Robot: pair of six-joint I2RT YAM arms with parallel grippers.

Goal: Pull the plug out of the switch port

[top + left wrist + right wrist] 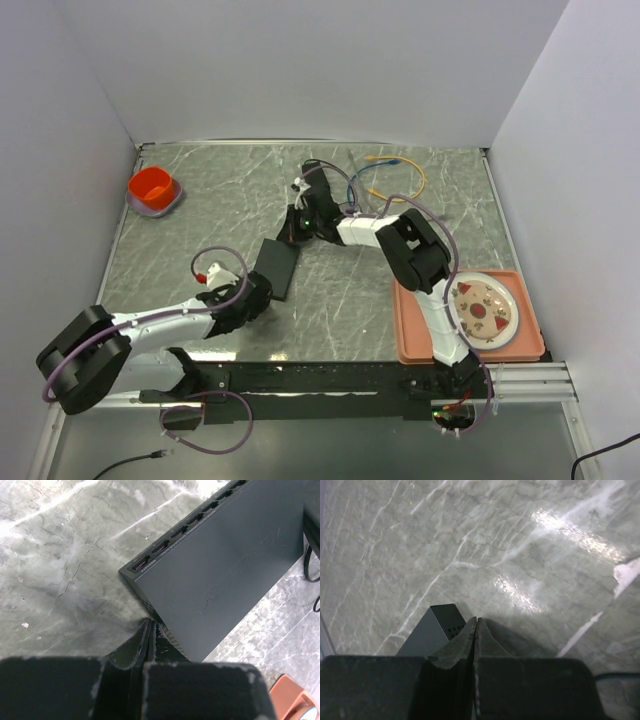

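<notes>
Robot lab test cell, folks.
Plain white panels (300,70) box in a marble-look table (220,190), and an aluminium mounting rail (530,378) runs along six o'clock.

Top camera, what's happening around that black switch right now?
Both arms are at the black switch box, one at each end. The left gripper is shut and empty, its tips at the box's near short edge by a corner. The right gripper is also shut and empty, beside a corner at the far end. The ports that show in the left wrist view look empty. Neither gripper holds a plug, and I cannot tell whether one sits in a hidden port.
</notes>
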